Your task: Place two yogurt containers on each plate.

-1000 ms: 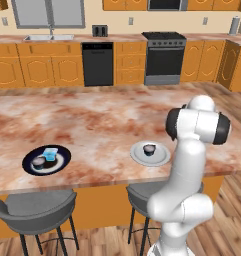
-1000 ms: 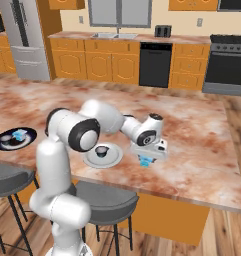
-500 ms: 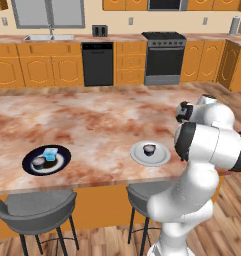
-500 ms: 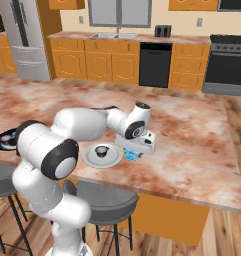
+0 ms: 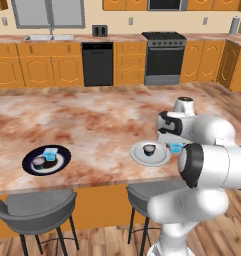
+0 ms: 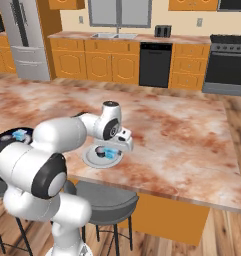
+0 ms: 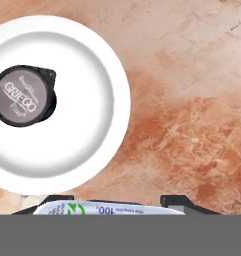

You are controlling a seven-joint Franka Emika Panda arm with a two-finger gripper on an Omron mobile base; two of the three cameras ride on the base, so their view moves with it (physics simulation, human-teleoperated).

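Observation:
A plain light grey plate (image 5: 140, 156) (image 6: 94, 161) (image 7: 77, 135) lies near the counter's front edge with one dark round yogurt container (image 5: 149, 148) (image 6: 99, 149) (image 7: 23, 95) on it. My gripper (image 5: 174, 145) (image 6: 117, 150) (image 7: 112, 202) hovers at that plate's right rim, shut on a pale blue yogurt container (image 5: 177, 147) (image 6: 110, 153) (image 7: 107, 210). Far to the left, the dark plate (image 5: 62, 161) (image 6: 7, 136) carries a pale blue cup (image 5: 50, 153) (image 6: 19, 133) and a dark round cup (image 5: 38, 162).
Two grey bar stools (image 5: 39, 210) (image 5: 152, 192) stand under the counter's front edge. The marbled island counter (image 5: 92, 125) stretches wide behind both plates. Cabinets, a dishwasher and a stove line the far wall.
The arm has swung round, carrying the pale blue container leftward from the bare counter to the grey plate's right rim. Both plates and the other cups have stayed put.

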